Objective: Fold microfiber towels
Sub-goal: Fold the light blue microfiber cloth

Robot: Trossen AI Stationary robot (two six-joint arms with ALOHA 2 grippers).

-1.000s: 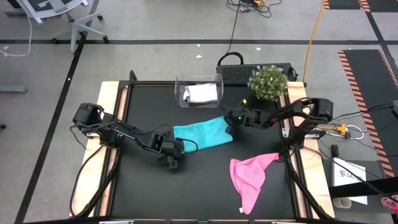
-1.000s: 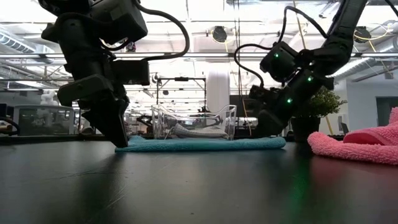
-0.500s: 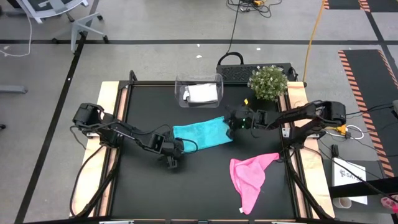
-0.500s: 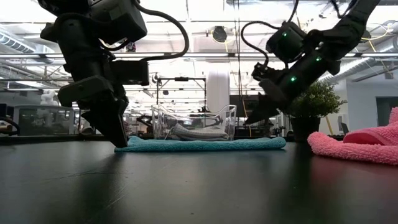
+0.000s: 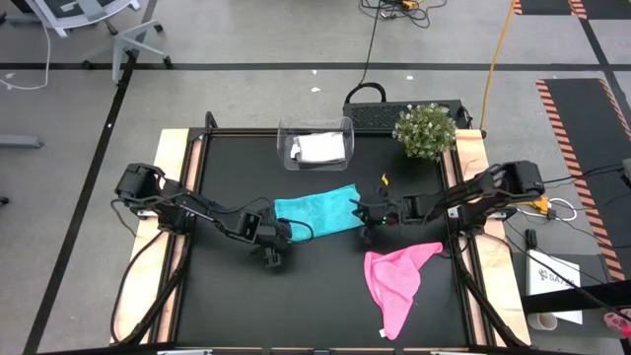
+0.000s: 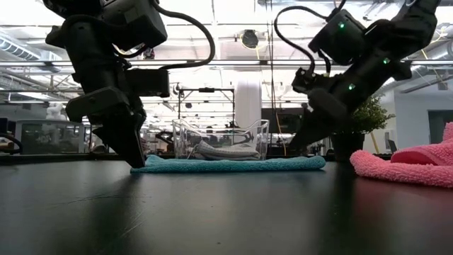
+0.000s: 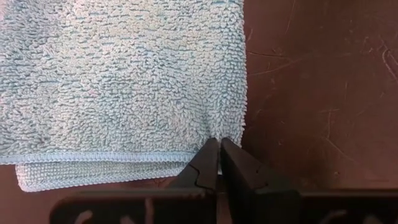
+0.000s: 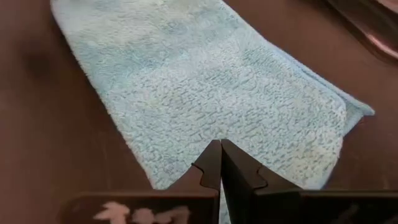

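A teal towel (image 5: 320,209) lies folded flat on the black table (image 5: 227,296); in the low view it is a low strip (image 6: 233,164). My left gripper (image 7: 219,146) is shut at the towel's near left corner (image 5: 281,232), its tips down at table level (image 6: 138,163). My right gripper (image 8: 219,146) is shut and hangs just over the towel's near right corner (image 5: 365,229), tilted down, touching nothing that I can see. A pink towel (image 5: 397,281) lies crumpled at the near right. A white towel (image 5: 320,148) sits in a clear bin. My left gripper pinches the teal towel's side edge (image 7: 214,134), close to its near left corner, between the tips of its two fingers. The fingers come steeply from above. The cloth puckers slightly at the tips, and the rest of the towel lies flat on the table.
The clear bin (image 5: 286,133) stands at the far edge, with a potted plant (image 5: 425,130) and a black box (image 5: 380,99) to its right. Wooden rails (image 5: 170,197) run along both sides. Bare tabletop stretches along the near side, left of the pink towel.
My right gripper has swung from the teal towel's far right corner toward the table's near edge, along the towel's right end, rising a little and rolling as it went; its fingers stay shut. The towel lies as before.
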